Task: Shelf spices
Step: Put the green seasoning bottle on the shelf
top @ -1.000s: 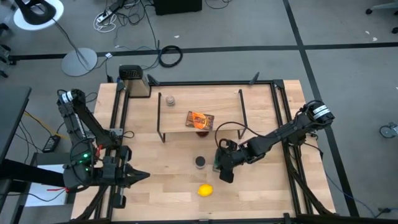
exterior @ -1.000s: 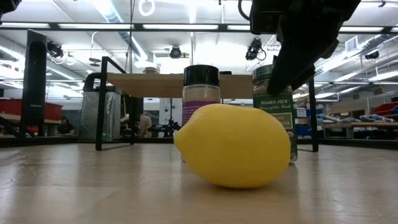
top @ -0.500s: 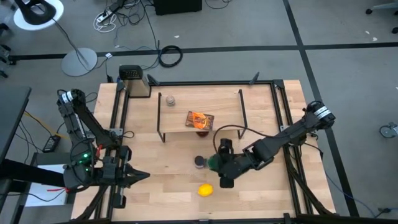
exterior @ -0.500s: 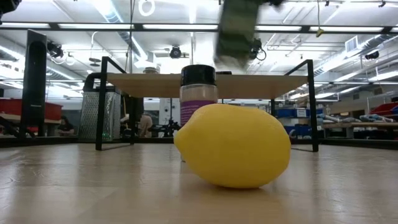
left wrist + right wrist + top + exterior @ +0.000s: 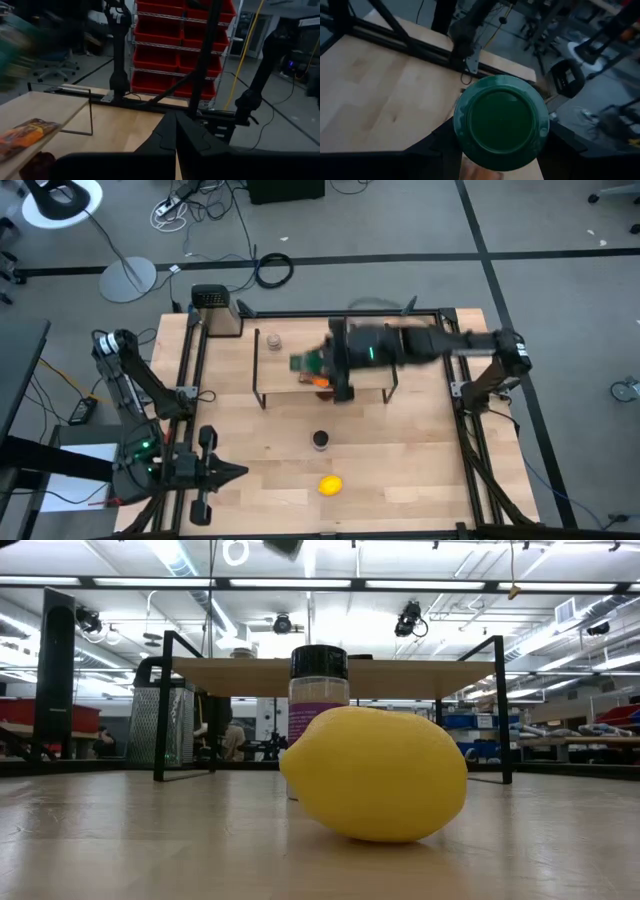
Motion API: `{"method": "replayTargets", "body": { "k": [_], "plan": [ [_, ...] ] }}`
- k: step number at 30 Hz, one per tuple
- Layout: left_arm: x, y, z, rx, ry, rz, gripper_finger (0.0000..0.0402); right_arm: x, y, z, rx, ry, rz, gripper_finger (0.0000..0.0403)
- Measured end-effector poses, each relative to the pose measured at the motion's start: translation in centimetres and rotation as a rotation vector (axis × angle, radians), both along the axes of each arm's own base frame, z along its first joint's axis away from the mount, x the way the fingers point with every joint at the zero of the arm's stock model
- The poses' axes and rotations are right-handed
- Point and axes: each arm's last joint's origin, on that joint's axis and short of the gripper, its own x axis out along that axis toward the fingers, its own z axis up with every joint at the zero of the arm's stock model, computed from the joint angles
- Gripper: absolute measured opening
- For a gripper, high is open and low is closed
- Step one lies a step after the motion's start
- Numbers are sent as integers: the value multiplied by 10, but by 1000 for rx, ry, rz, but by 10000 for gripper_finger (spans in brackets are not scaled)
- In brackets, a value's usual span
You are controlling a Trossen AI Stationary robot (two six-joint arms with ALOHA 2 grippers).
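1. Waiting at the table's front-left corner, the left gripper (image 5: 225, 472) points toward the middle of the table, its fingers (image 5: 172, 135) pressed together with nothing between them.
2. Near the shelf's left end stands the beige jar (image 5: 273, 340), on the wooden top of the shelf (image 5: 285, 365).
3. Above the shelf's middle, the right gripper (image 5: 318, 362) reaches in from the right, its arm stretched across the shelf's right half. It pinches the green jar (image 5: 308, 361), held over the board; the right wrist view shows the green jar's round end (image 5: 501, 121) between the dark fingers. Whether the jar touches the board cannot be told.
4. Just beside the green jar lies the orange packet (image 5: 320, 380), flat on the shelf and partly hidden by the gripper; the left wrist view shows it (image 5: 22, 135) on the board.
5. In front of the shelf, the purple jar (image 5: 321, 440) stands on the table, its black lid up.
6. Nearer the front edge lies the lemon (image 5: 330, 485), apart from the purple jar; in the low view it (image 5: 375, 773) covers the jar's lower part.
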Motion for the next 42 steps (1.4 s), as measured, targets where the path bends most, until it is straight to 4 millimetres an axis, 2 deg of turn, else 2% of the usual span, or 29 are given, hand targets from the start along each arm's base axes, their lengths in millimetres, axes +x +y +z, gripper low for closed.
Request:
{"method": "replayTargets", "body": {
  "k": [3,6,8,11,22,42],
  "plan": [
    [1,-2,0,-14,-7,6,4,-2,-50,-1,67,28,-4,193],
    [1,-2,0,-16,-8,6,4,-10,-90,-9,153,100,-44,193],
    [1,-2,0,-10,-8,7,4,-14,-109,-16,199,146,-65,193],
    [1,-2,0,-2,-6,18,4,-11,-123,-30,227,215,-64,193],
    [1,0,0,44,-2,54,4,16,-135,-69,228,323,-38,193],
    [1,0,0,49,-1,55,4,22,-139,-73,250,298,-68,195]
  ]
}}
